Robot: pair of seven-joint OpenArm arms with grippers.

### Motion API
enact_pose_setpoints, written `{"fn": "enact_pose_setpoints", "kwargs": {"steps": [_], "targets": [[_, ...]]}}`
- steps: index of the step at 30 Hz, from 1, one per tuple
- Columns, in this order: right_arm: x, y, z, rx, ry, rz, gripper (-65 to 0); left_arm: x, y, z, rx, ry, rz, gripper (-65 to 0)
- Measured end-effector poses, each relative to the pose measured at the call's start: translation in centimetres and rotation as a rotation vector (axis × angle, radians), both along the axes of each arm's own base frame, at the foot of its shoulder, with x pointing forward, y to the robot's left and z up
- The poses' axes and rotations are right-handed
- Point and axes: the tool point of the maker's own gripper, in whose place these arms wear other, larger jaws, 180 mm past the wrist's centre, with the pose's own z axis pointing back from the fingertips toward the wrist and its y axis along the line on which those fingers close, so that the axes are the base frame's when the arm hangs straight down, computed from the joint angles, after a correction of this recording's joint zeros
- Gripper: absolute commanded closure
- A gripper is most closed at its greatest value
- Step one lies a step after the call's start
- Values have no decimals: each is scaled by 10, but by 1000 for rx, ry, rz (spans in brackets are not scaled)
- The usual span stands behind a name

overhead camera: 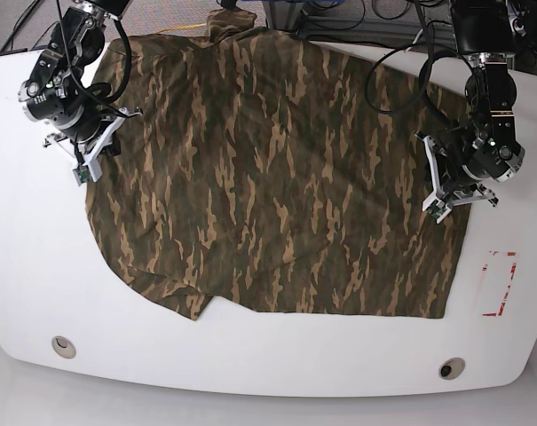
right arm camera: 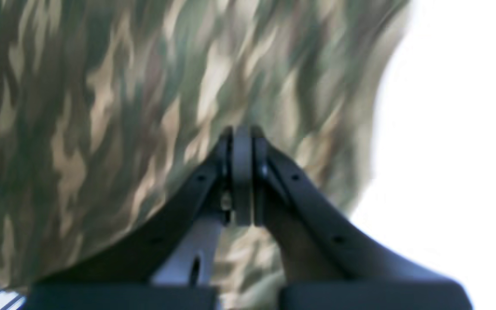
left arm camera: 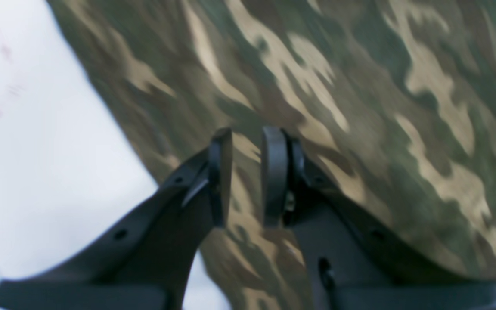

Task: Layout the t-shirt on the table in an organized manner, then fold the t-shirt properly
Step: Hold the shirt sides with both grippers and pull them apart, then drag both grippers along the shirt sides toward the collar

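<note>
Shirt lies spread on the table, near hem crooked. Risk: a one-layer pinch would drag it askew. Right gripper has fingers together, cloth beneath; nothing visibly caught. Left gripper has fingers slightly apart above the shirt's edge; grip uncertain.

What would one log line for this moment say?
stage: laying out | t-shirt: spread on table | left hand: slightly open over cloth | right hand: shut
</note>
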Motion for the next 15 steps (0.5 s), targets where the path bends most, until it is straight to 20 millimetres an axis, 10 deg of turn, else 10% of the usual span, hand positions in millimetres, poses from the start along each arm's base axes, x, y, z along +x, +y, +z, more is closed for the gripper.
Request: {"fn": "enact_pose_setpoints", "kwargs": {"steps": [15], "targets": [[1,3,-65,222,14,-89,-3,-15,2,-24,-23,75,20,-107]]}}
